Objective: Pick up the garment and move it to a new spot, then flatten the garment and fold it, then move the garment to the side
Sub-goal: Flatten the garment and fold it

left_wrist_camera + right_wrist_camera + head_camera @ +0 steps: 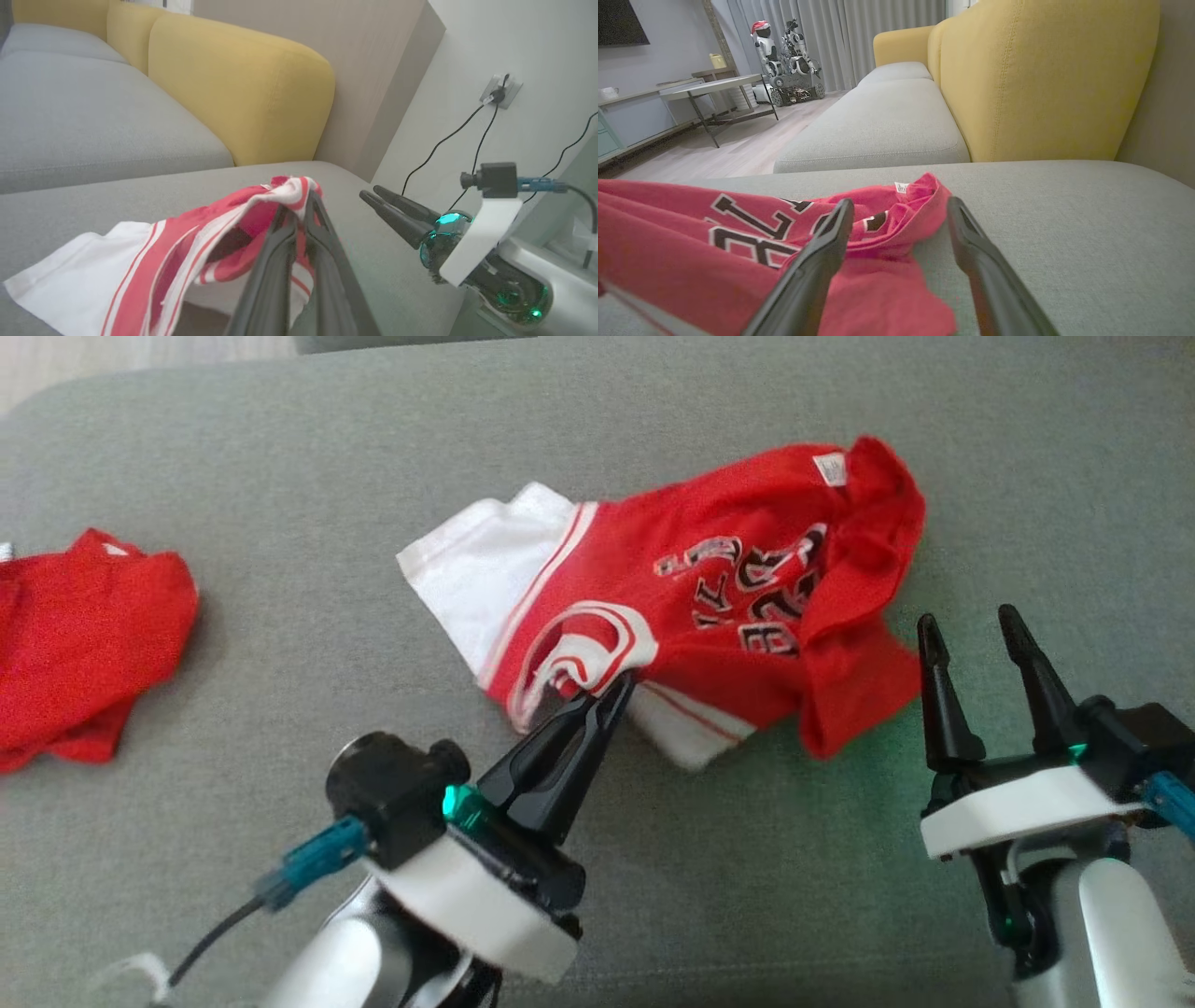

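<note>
Head view: left jaws pinch garment, lettering partly folded under; right jaws spread.

A grey cushion is carrying two things. A red and white jersey is lying crumpled just right of centre in the head view. A red cloth is lying bunched at the left edge, well apart from it.
</note>
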Robot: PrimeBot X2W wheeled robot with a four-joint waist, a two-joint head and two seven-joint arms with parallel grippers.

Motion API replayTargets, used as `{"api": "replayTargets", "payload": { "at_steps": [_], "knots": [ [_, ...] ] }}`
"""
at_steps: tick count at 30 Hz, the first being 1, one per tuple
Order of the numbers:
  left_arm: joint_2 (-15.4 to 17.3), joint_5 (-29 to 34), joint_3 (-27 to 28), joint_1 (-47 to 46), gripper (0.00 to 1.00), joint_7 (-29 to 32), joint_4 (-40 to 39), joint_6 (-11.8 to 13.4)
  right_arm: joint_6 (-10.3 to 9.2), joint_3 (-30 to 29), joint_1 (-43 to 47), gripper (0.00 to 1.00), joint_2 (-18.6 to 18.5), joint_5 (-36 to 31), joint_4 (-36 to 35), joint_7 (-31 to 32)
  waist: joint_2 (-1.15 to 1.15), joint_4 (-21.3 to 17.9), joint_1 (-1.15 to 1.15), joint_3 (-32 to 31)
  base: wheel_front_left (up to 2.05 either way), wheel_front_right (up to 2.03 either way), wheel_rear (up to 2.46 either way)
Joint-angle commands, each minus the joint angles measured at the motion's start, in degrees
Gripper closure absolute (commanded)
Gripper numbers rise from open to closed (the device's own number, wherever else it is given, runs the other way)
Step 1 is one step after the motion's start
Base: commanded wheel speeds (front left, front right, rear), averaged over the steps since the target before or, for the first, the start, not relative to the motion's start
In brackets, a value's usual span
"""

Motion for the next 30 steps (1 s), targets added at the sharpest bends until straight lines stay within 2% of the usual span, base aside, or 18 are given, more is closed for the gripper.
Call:
{"api": "replayTargets", "payload": {
  "at_steps": [1,7,13,17,20,30],
  "knots": [
    [0.7,-0.1,2.0,-1.2,1.0,0.3,-3.4,0.3,-0.04,0.9,0.0,0.0,-0.1,0.4,-1.8,-0.3,0.0,0.5,0.0,-0.4,0.0,0.0,0.0],
    [2.3,-2.0,4.0,0.9,1.0,3.0,-12.4,2.2,-0.04,-0.1,0.3,0.0,-0.1,0.8,-2.1,-0.3,0.0,1.1,0.0,-0.6,0.0,0.0,0.0],
    [3.2,-3.0,8.3,0.7,1.0,3.2,-9.8,4.5,-0.04,0.2,-0.3,0.0,-0.1,1.7,-2.4,-0.2,0.0,0.1,0.0,0.4,0.0,0.0,0.0],
    [2.4,-4.8,11.5,-2.2,1.0,1.7,-2.1,4.8,-0.04,0.8,-1.1,0.0,-0.1,2.0,-2.3,-0.1,0.0,-1.5,0.0,1.6,0.0,0.0,0.0],
    [1.8,-6.2,14.1,-5.6,1.0,0.3,6.6,4.6,-0.04,1.2,-1.7,0.0,-0.1,2.2,-2.1,-0.2,0.0,-3.2,0.0,2.6,0.0,0.0,0.0],
    [0.6,-8.7,18.6,-18.7,1.0,-5.6,36.2,1.4,-0.04,1.9,-3.3,0.0,-0.1,2.8,-1.4,-1.0,0.0,-7.2,0.0,6.1,0.0,0.0,0.0]
  ]
}}
